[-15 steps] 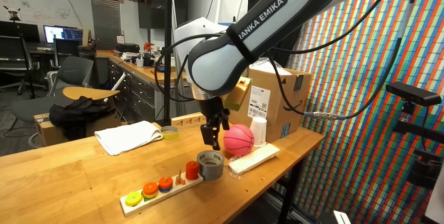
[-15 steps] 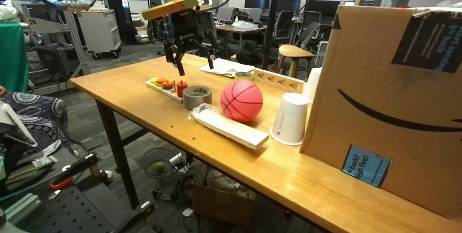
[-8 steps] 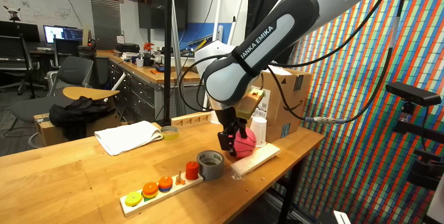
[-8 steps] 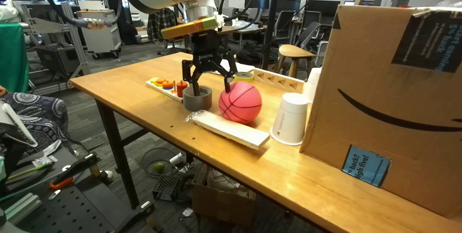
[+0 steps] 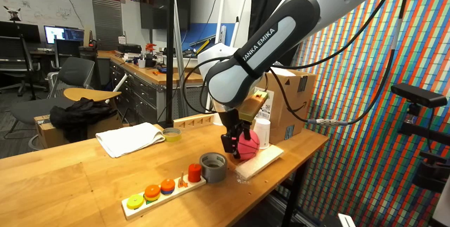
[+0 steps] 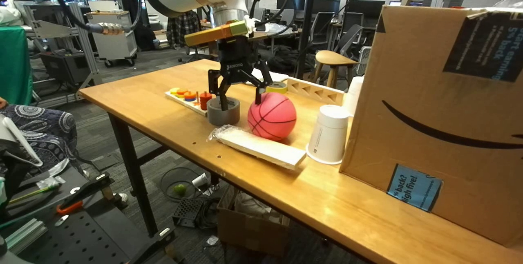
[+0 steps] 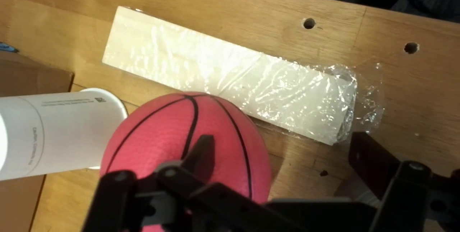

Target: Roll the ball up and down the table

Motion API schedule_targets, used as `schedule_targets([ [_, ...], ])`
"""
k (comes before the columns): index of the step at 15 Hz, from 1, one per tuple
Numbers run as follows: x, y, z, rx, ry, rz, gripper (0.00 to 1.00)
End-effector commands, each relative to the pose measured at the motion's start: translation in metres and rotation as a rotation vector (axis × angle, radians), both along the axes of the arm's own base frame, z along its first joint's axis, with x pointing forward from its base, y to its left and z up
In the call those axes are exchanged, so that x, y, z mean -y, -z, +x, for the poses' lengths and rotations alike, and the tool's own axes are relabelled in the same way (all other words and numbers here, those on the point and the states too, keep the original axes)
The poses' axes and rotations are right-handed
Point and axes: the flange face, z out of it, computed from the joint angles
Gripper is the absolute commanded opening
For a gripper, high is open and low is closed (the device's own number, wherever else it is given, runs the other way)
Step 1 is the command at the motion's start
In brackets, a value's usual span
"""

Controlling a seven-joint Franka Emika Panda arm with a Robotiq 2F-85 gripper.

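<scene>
The pink ball with black lines [image 5: 250, 147] rests on the wooden table [image 5: 70, 181]; it also shows in an exterior view [image 6: 273, 119] and in the wrist view [image 7: 151, 138]. My gripper [image 6: 241, 105] is open and low over the table. One finger is at the ball's upper side; whether it touches cannot be told. The other finger is apart from the ball, by the grey tape roll [image 6: 223, 117]. In the wrist view the gripper [image 7: 283, 137] has nothing between its fingers, and one finger covers part of the ball.
A plastic-wrapped pale slab [image 7: 230, 74] lies against or close beside the ball. A white cup [image 6: 328, 135] and a large cardboard box [image 6: 429, 104] stand beyond it. A peg toy [image 5: 163, 197], yellow tape [image 5: 172, 134] and white cloth [image 5: 130, 138] lie on the table.
My gripper has come down and across to the ball, staying open; it hardly moves in the last half second. The ball and the wrapped slab have shifted slightly.
</scene>
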Motion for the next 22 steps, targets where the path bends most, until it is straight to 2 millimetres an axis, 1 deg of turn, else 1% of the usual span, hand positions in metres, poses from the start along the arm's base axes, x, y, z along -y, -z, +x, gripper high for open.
schedule_targets([
  [1,-0.025,-0.001,0.01,0.01,-0.039,0.013,1.0],
  [4,-0.052,-0.004,0.023,0.03,-0.097,0.031,1.0],
  [7,-0.066,-0.006,0.041,0.046,-0.135,0.034,1.0],
  [10,-0.06,-0.01,0.065,0.06,-0.138,0.032,1.0],
  [13,-0.054,-0.019,0.076,0.082,-0.145,0.057,1.0],
  [15,-0.055,-0.023,0.076,0.092,-0.163,0.064,1.0],
  [17,-0.062,-0.027,0.074,0.102,-0.18,0.061,1.0],
  [19,-0.07,-0.037,0.07,0.131,-0.196,0.05,1.0],
  [22,-0.083,-0.064,0.052,0.197,-0.257,0.043,1.0],
])
